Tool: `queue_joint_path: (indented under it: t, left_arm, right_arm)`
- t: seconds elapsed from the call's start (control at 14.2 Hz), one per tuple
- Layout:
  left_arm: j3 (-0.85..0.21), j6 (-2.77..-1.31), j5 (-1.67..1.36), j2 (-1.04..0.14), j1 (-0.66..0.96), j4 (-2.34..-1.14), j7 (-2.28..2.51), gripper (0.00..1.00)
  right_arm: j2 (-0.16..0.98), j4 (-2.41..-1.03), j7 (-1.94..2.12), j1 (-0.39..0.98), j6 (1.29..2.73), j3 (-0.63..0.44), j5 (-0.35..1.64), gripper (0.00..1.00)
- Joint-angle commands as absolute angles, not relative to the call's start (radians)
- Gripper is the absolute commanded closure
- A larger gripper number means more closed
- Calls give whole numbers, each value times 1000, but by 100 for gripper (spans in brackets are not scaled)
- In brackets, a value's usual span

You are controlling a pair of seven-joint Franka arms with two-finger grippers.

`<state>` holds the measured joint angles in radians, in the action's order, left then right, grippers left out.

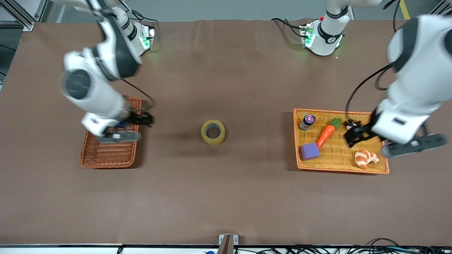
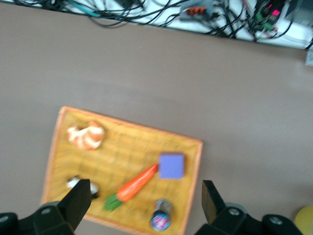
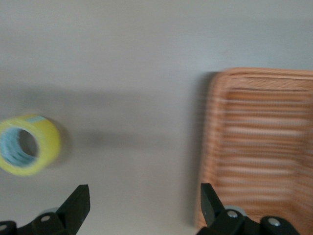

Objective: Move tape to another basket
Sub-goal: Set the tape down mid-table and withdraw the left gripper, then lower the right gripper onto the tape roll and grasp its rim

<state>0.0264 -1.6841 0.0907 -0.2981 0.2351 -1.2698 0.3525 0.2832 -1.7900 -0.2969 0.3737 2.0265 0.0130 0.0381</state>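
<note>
The yellowish tape roll [image 1: 213, 132] lies flat on the brown table, midway between the two baskets; it also shows in the right wrist view [image 3: 28, 145]. The reddish-brown wicker basket [image 1: 106, 155] stands at the right arm's end, empty, and shows in the right wrist view [image 3: 259, 161]. My right gripper [image 1: 143, 119] is open and empty, over the basket's edge that faces the tape. My left gripper [image 1: 355, 133] is open and empty over the yellow tray [image 1: 339, 168].
The yellow woven tray with orange rim [image 2: 51, 147] holds a carrot [image 1: 325, 133], a purple block [image 1: 309, 151], a croissant [image 1: 366, 158], a small jar [image 1: 307, 121] and a small black-and-white thing [image 2: 74, 182]. Cables run along the table's front edge.
</note>
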Motion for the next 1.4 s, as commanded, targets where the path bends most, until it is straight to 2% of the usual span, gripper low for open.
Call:
queue_joint_path:
  t: [0.0,0.14,0.35,0.7,1.33]
  left_arm:
    - [-4,-1615,27,-181,134,-1347,217,0]
    - [-26,-1612,-27,-89,59,-1441,119,0]
    - [-25,-1577,-23,0,49,-1534,72,0]
    - [-26,-1560,5,67,78,-1617,60,0]
    - [-28,-1581,11,58,92,-1595,61,0]
  right_arm:
    - [392,-1773,-379,457,2155,3,98,0]
    - [461,-1773,-423,515,2259,3,124,0]
    - [560,-1769,-492,577,2405,3,127,0]
    - [565,-1769,-497,594,2402,-2,120,0]
    - [575,-1782,-566,615,2407,-2,114,0]
